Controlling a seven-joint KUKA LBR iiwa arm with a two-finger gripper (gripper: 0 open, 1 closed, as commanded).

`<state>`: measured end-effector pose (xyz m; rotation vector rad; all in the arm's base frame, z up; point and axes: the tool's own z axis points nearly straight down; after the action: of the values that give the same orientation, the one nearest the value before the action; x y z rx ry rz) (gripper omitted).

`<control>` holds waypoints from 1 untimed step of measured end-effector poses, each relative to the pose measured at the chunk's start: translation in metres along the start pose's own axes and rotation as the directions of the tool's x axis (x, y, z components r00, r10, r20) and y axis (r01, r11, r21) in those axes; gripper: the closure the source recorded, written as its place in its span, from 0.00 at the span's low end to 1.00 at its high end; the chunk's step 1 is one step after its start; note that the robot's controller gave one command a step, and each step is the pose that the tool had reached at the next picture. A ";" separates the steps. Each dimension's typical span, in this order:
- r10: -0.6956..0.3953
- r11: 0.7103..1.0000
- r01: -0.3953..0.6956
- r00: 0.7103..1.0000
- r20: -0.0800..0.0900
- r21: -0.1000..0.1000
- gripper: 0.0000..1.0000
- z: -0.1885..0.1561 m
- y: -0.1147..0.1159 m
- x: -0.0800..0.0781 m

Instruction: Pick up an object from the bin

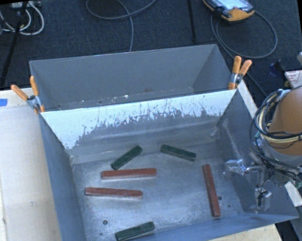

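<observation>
Claw (248, 182) agape, empty, at right wall of grey metal bin (135, 86), near flat reddish-brown bar (211, 189).

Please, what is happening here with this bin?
A robot arm reaches into the grey metal bin from the right. Its gripper is open and empty, by the bin's right wall, beside a reddish-brown bar. Two other reddish bars and three dark green bars lie loose on the floor. Nothing is picked up yet.

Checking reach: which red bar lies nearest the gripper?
The red bar running top-to-bottom in the view, just left of the gripper; the other two bars lie crosswise, further left.
</observation>
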<state>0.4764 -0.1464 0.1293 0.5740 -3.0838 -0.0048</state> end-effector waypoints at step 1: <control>-0.025 1.000 0.025 1.000 0.004 0.003 0.00 -0.011 -0.004 0.000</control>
<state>0.4777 -0.1500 0.1400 0.6134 -3.0803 -0.0018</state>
